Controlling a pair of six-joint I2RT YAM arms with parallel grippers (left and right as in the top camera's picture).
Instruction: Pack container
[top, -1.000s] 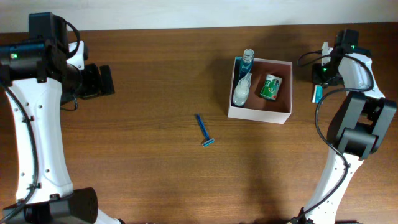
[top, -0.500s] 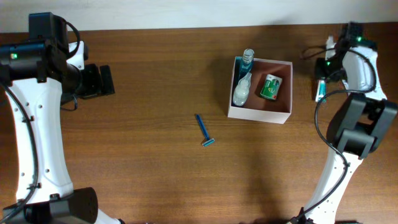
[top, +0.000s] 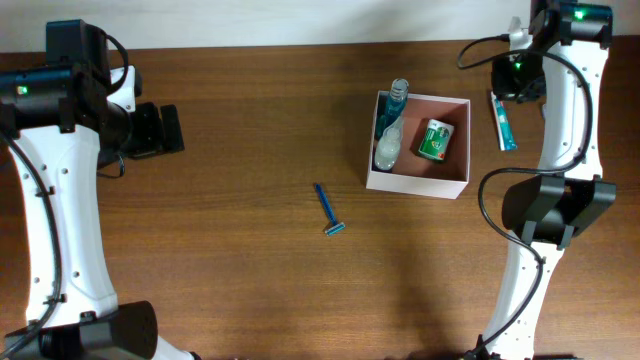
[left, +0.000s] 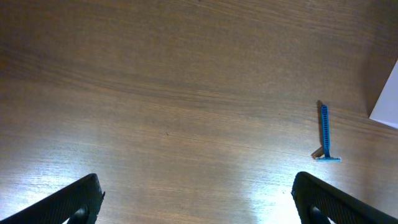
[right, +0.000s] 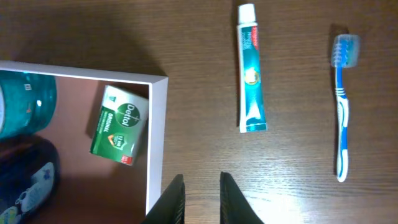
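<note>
The container (top: 456, 150) is a square white-walled box with a pink-brown inside, right of the table's middle. A green soap box (top: 435, 139), a blue bottle (top: 398, 96) and a white bottle (top: 387, 145) lie in it. A blue razor (top: 328, 210) lies on the wood to its left and shows in the left wrist view as the razor (left: 324, 132). A toothpaste tube (right: 250, 74) and a blue toothbrush (right: 341, 112) lie right of the container wall (right: 158, 143). My right gripper (right: 202, 178) hovers high beside that wall, jaws only narrowly open and empty. My left gripper (left: 196, 199) is wide open, far left.
The toothpaste tube (top: 502, 120) lies on bare wood between the container and the right arm (top: 565, 110). The left arm (top: 60, 150) stands along the table's left side. The table's back edge runs just behind the right gripper (top: 517, 78).
The right arm has swung toward the back edge, uncovering the toothpaste tube on the table. The left arm, razor and container have not moved.
</note>
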